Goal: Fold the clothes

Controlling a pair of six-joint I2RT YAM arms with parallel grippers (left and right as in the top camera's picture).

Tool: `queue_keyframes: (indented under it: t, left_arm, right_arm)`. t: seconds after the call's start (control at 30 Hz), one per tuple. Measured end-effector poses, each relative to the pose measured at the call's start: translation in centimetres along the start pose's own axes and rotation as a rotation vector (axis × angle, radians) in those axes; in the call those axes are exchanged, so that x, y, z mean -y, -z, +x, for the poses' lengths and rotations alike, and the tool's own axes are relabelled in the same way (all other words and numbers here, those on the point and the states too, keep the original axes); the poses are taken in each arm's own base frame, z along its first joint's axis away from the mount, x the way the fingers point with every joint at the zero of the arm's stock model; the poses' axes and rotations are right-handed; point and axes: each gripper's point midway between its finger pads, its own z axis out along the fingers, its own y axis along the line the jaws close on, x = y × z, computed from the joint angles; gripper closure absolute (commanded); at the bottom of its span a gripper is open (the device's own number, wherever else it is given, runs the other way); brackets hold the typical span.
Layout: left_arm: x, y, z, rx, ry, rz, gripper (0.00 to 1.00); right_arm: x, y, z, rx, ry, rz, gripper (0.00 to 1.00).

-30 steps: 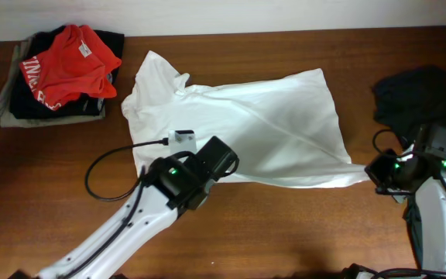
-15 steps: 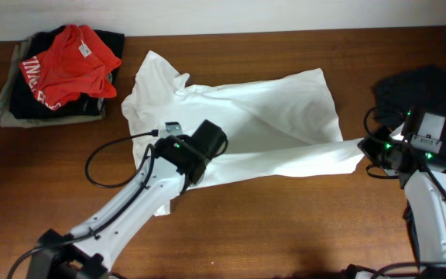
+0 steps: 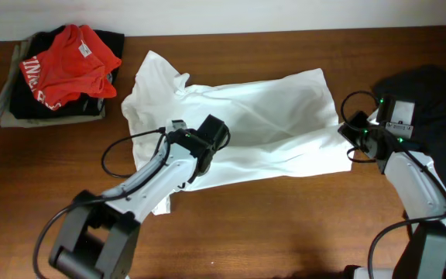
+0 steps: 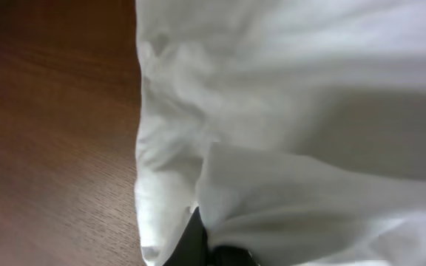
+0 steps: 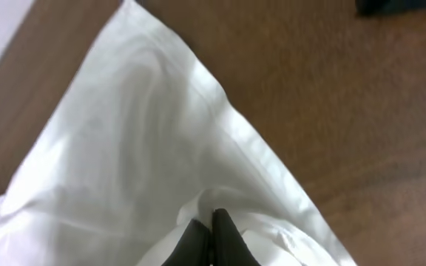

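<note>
— Looking down on a dark wooden table (image 3: pixel 285 232), pale wall along the far edge. Anything lying about besides the shirt?

— Plenty. At the far-left corner, a stack of dark clothes (image 3: pixel 60 110) topped by a red garment (image 3: pixel 72 58) with white lettering. At the right edge, a black T-shirt (image 3: pixel 432 85), partly covered by the right arm's wrist. Also a black cable (image 3: pixel 104 161) looping off the left arm over bare wood.

— And the white T-shirt (image 3: pixel 269 108)?

— Spread across the middle of the table, near edge drawn into a folded band running between the two grippers. Left gripper (image 3: pixel 212 139) pinching that band toward its left end, arm slanting in from the near-left corner. Right gripper (image 3: pixel 352 142) pinching the right end, forearm rising along the right side, elbow bent.

— Left wrist view?

— Filled mostly with crumpled white cloth, wood down the left side. Left fingertips (image 4: pixel 194 247) dark at the bottom edge, pressed together and nearly buried in a fold.

— Right wrist view?

— Much alike. Right fingertips (image 5: pixel 198 238) closed tight on a bunch of cloth, shirt fanning away to a corner, bare wood on the right. Something dark in the top-right corner, too little showing to name.
</note>
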Motion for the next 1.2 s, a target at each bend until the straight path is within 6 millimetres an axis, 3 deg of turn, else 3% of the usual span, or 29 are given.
queue_keyframes:
  t: [0.17,0.2,0.27,0.3,0.33,0.37,0.4,0.43,0.47,0.7,0.8,0.87,1.0,1.07,1.2]
  left_arm:
    - [-0.3,-0.6,0.0,-0.009,0.006,-0.016,0.99]
    - [-0.5,-0.8,-0.2,-0.007,0.013,-0.022,0.97]
    - [-1.0,-1.2,-0.6,-0.009,0.038,-0.027,0.88]
    - [-1.2,-1.4,-0.9,-0.007,0.053,-0.027,0.78]
    - [-1.3,-1.5,-1.1,-0.005,0.063,-0.027,0.63]
    - [-1.5,-1.7,-1.4,-0.004,0.077,-0.027,0.45]
    - [-1.7,-1.9,-1.7,0.001,0.099,-0.027,0.21]
    - [-1.8,-2.1,-1.9,0.001,0.109,-0.027,0.07]
    - [-2.0,-2.2,-1.9,0.001,0.112,-0.03,0.01]
    - [-3.7,-1.2,-0.4,-0.085,0.047,-0.084,0.01]
    - [-4.0,0.5,-1.5,-0.081,0.062,-0.052,0.01]
    - [-4.2,3.4,-3.0,-0.046,0.081,0.038,0.01]
    - [-4.5,7.0,-2.4,-0.055,0.004,0.194,0.02]
    - [-4.0,7.2,-1.5,-0.092,-0.05,0.238,0.02]
    - [-2.3,5.6,0.0,-0.136,-0.157,0.281,0.02]
  right_arm:
    - [-0.3,-0.9,-0.8,0.03,-0.023,-0.017,0.96]
    - [-0.2,-1.0,-0.8,0.031,-0.03,-0.017,0.92]
    - [-0.2,-1.6,-1.0,0.034,-0.041,-0.02,0.63]
    - [-0.1,-1.9,-1.0,0.035,-0.047,-0.02,0.48]
    - [-0.1,-2.1,-1.0,0.037,-0.049,-0.019,0.21]
    - [0.0,-2.3,-1.1,0.038,-0.052,-0.018,0.01]
    - [0.0,-2.4,-1.1,0.038,-0.054,-0.019,0.01]
    - [0.0,-2.5,-1.0,0.037,-0.056,-0.018,0.01]
    - [0.1,-2.6,-1.0,0.036,-0.054,-0.018,0.01]
    - [-0.2,-2.6,-0.4,0.001,-0.065,-0.035,0.01]
    - [-0.5,-2.2,0.1,-0.039,-0.072,-0.037,0.01]
    - [-0.8,-1.8,0.1,-0.057,-0.076,-0.038,0.02]
    - [-1.3,-1.1,0.2,-0.086,-0.081,-0.043,0.01]
    - [-1.2,-1.0,0.7,-0.109,-0.086,-0.039,0.01]
    - [-1.4,-1.0,1.1,-0.128,-0.089,-0.05,0.01]
